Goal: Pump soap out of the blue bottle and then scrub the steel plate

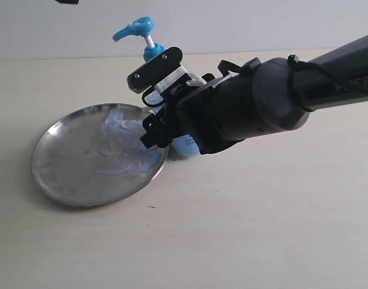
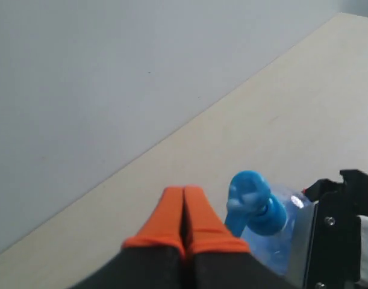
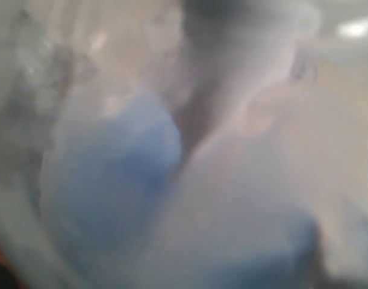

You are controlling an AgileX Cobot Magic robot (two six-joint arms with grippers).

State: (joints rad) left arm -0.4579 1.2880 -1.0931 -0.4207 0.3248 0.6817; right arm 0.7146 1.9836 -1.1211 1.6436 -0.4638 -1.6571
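The steel plate (image 1: pixel 63 171) lies flat on the table at the left, with the soap (image 1: pixel 120 141) smeared in pale bluish streaks over its right half. Just behind its right rim stands the blue bottle (image 1: pixel 187 144), its pump head (image 1: pixel 138 29) raised. My right gripper (image 1: pixel 151 136) reaches in from the right, low over the plate's right edge and in front of the bottle. Its fingers are too dark to read. The right wrist view is only a pale and blue blur. My left gripper (image 2: pixel 184 198) is shut and empty, high up and well away from the pump head (image 2: pixel 250 195).
The pale wooden table (image 1: pixel 262 229) runs back to a white wall (image 1: pixel 262 24). My right arm's thick black forearm (image 1: pixel 274 99) slants across the right half of the scene. Its wrist mount (image 2: pixel 337 235) shows beside the bottle in the left wrist view.
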